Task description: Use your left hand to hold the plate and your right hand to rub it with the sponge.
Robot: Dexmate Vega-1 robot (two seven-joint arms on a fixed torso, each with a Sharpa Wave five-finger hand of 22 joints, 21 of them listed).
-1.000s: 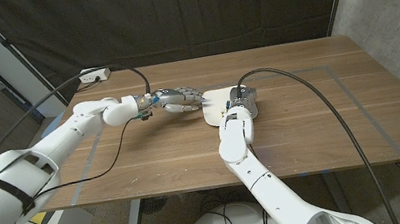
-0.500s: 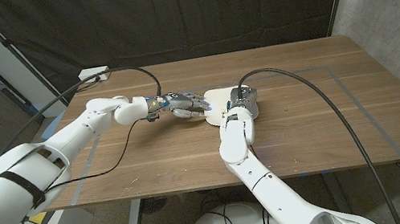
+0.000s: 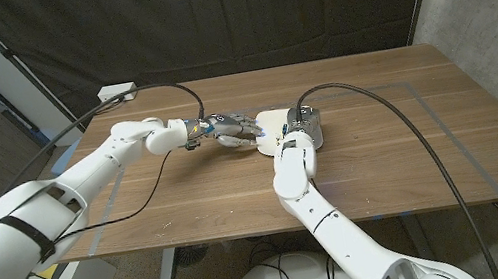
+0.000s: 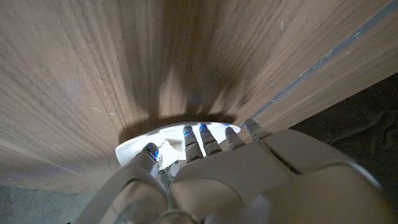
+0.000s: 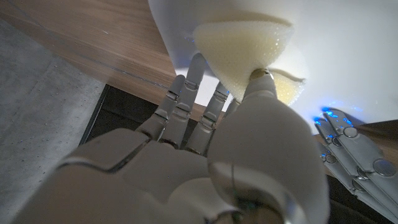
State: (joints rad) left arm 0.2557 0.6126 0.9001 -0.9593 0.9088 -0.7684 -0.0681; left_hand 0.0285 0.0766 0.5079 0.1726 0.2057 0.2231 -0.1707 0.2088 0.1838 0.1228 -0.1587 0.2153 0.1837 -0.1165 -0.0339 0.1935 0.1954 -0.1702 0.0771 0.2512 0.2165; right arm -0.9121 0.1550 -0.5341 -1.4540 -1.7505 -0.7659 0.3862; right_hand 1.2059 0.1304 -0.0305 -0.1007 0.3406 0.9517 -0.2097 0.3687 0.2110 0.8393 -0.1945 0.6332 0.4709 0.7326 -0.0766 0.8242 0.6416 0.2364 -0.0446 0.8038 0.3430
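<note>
The wooden table carries a white plate near its middle, toward the far side. The left hand reaches in from the robot's left and lies over the plate's left edge; in the left wrist view its fingertips sit at the plate's rim, with the thumb by the near edge, but the hand is open and does not hold the plate. The right hand stands at the plate's right side, mostly masked by its own wrist in the head view. In the right wrist view this hand has a pale yellow sponge pinched between thumb and fingers, and the sponge's face is pressed against the white plate surface. The left hand's fingers show at the edge of that same view, resting on the plate's rim, close beside the sponge. A black cable runs across the table from the right wrist. A small white box sits at the far left corner.
</note>
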